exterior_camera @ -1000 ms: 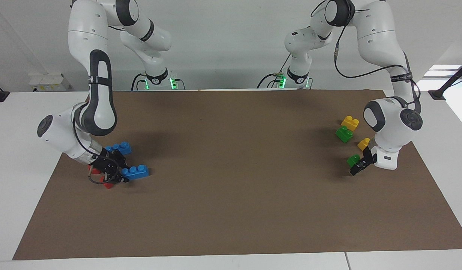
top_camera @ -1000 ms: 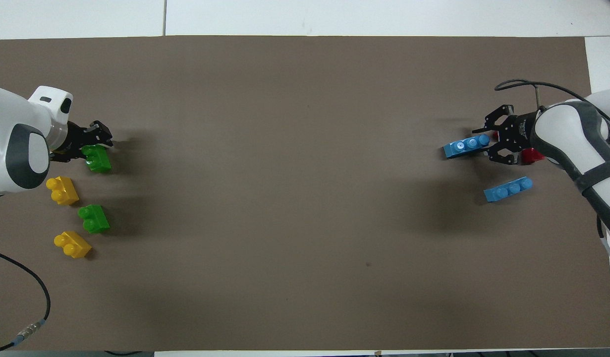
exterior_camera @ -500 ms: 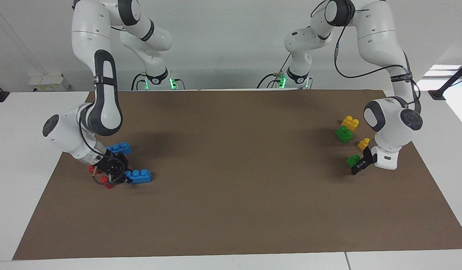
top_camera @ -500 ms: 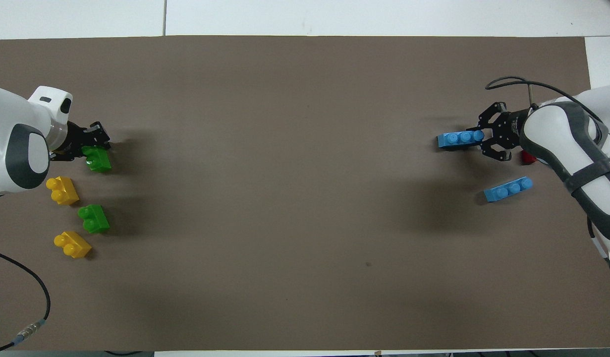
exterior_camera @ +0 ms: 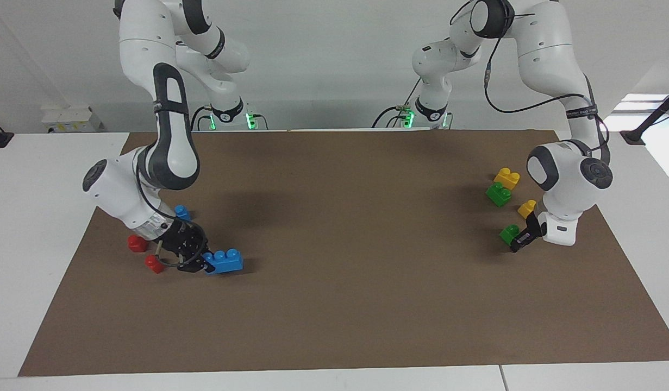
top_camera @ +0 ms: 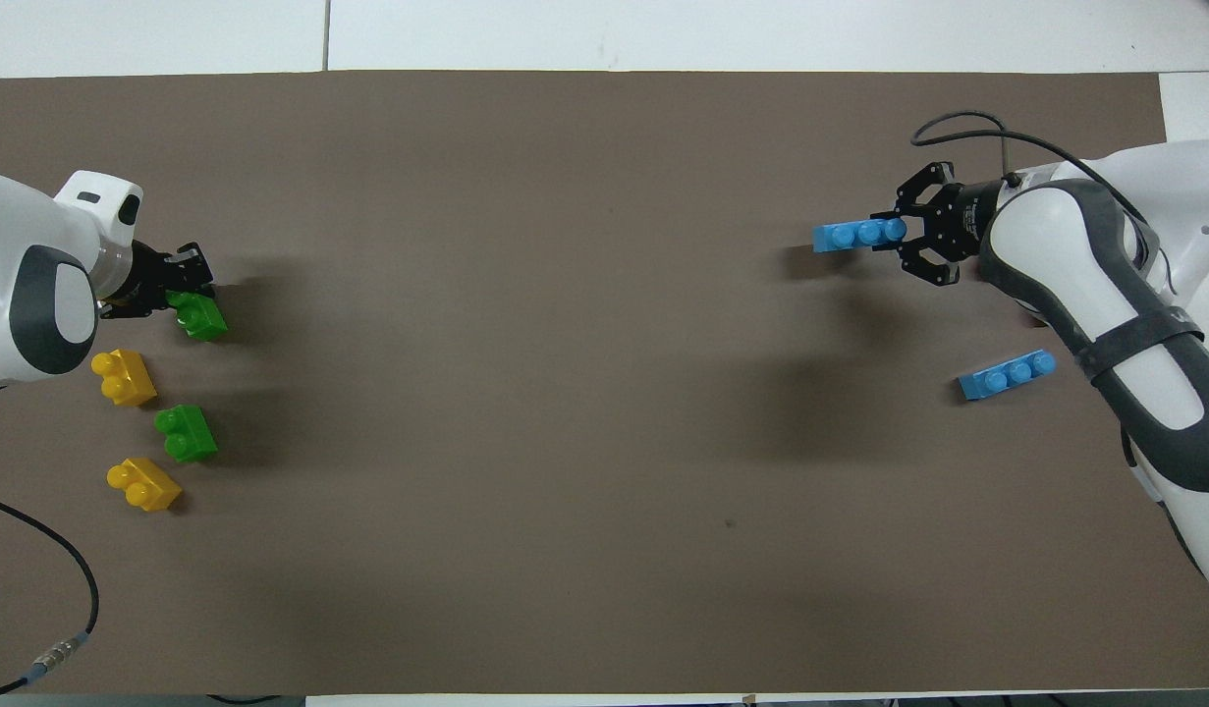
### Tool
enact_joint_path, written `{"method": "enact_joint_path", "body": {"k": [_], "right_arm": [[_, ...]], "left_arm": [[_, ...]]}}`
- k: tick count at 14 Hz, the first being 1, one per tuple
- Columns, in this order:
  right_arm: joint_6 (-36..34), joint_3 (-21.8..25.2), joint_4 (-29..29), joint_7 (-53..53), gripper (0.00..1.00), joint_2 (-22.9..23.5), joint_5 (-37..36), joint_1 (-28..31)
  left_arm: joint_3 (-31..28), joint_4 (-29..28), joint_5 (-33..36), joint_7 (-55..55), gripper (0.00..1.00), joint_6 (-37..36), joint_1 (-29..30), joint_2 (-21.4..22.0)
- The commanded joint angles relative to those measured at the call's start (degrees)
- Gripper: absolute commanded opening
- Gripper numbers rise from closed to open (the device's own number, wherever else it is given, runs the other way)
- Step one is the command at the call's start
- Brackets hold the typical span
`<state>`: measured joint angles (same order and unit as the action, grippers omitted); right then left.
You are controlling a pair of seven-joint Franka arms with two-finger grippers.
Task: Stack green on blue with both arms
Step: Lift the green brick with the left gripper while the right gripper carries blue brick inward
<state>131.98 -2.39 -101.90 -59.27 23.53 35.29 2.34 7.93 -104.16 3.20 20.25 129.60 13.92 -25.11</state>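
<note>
Both pincers were clenched on a brick. Left gripper (exterior_camera: pixel 520 240) pinched the green brick (exterior_camera: pixel 509 233) at the left arm's end of the brown mat (exterior_camera: pixel 367 315), low over it. Right gripper (exterior_camera: pixel 199 263) held one end of the blue brick (exterior_camera: pixel 224 261), lifted a little over the mat near two red bricks (exterior_camera: pixel 145 252).

So both bricks were picked. They were well apart, so bringing them together and pressing green onto blue was not done yet.

No writing or labels could be read.
</note>
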Motion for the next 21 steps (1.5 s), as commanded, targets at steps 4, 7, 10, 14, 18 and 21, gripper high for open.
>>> {"method": "enact_joint_path", "body": {"k": [4,7,10,14,18,21], "right_arm": [[0.47,-0.07,2.75,-18.49,0.0,-1.03,-2.5,-7.25],[0.55,0.28,2.84,-25.7,0.0,-1.56,-3.2,-12.08],[0.55,0.1,2.84,-35.26,0.0,-1.65,-9.16,-16.21],[3.1,-0.25,0.92,-42.49,0.0,-2.44,-10.68,-19.03],[8.72,-0.25,-2.94,-44.88,0.0,-2.61,-10.68,-23.16],[9.96,-0.34,-5.42,-41.91,0.0,-2.7,-10.68,-25.71]], "left_arm": [[-0.02,0.27,0.49,0.14,0.0,-1.36,-0.47,0.06],[0.33,0.36,0.14,5.3,0.0,-5.57,-0.65,3.21],[0.68,0.27,-0.04,13.65,0.0,-10.31,-3.01,7.87],[0.68,0.19,-0.56,30.5,0.0,-15.33,-9.51,12.53],[0.68,-0.08,-0.56,56.5,0.0,-15.6,-18.64,15.43],[0.59,-0.16,-0.56,74.27,0.0,-14.82,-25.85,15.53]]}}
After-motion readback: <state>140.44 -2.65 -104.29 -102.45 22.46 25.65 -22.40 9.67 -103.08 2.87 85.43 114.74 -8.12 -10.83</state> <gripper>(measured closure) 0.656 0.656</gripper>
